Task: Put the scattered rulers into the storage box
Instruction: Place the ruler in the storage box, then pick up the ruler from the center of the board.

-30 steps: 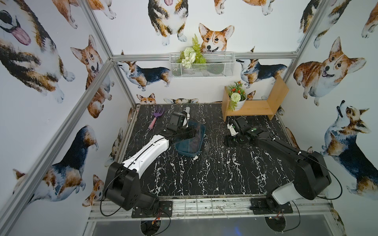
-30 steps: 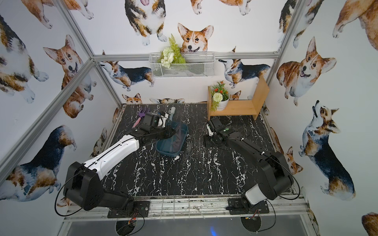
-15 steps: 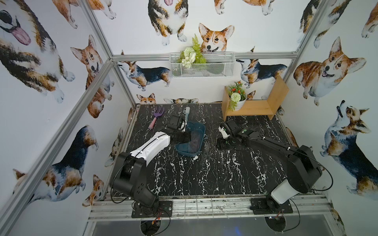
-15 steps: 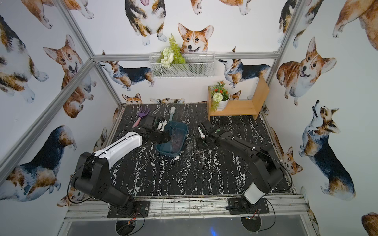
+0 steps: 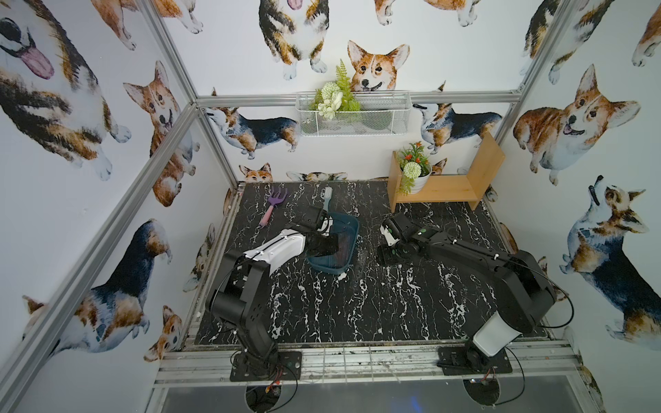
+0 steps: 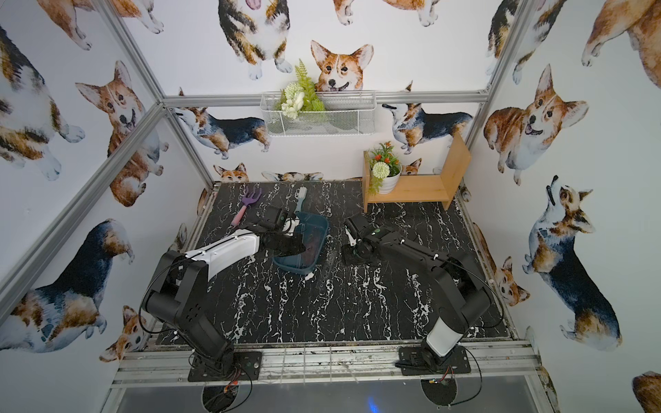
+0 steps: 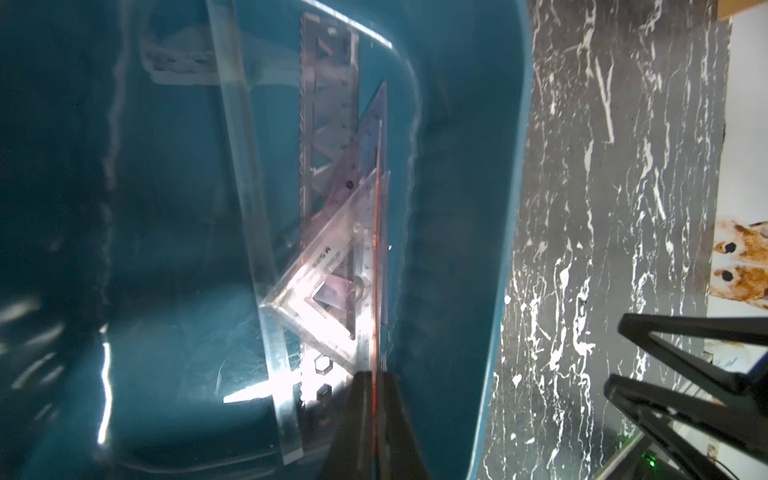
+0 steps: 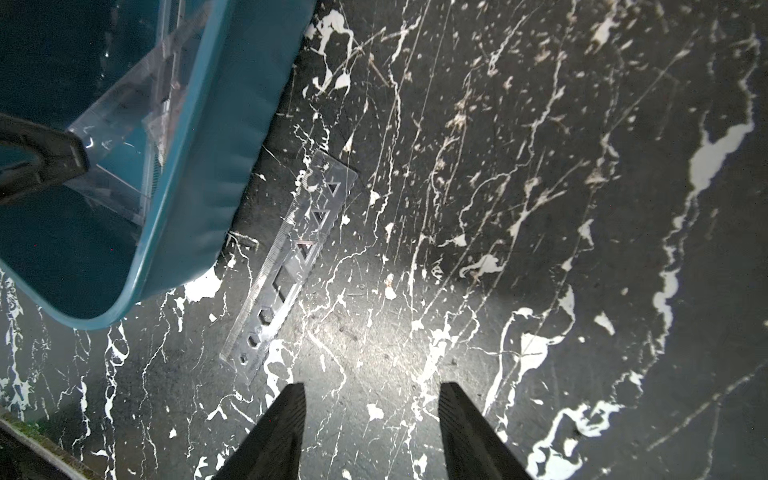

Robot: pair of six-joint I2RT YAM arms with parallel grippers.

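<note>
Black marbled table [image 5: 357, 304] is carrying one teal tub [image 5: 352, 229] between two arms. Inside the tub, the left fingers [image 7: 357, 424] are clamping one thin reddish ruler [image 7: 376, 249], seen edge-on. At least three more pieces are lying flat there: one long clear ruler [image 7: 241, 166], one purplish stencil ruler [image 7: 328, 104] and one clear triangle [image 7: 328, 299]. One clear stencil ruler [image 8: 291, 266] is lying on the table just beside the tub's outer wall. Near it, the right fingers [image 8: 278, 436] are hovering spread apart, gripping nothing.
</note>
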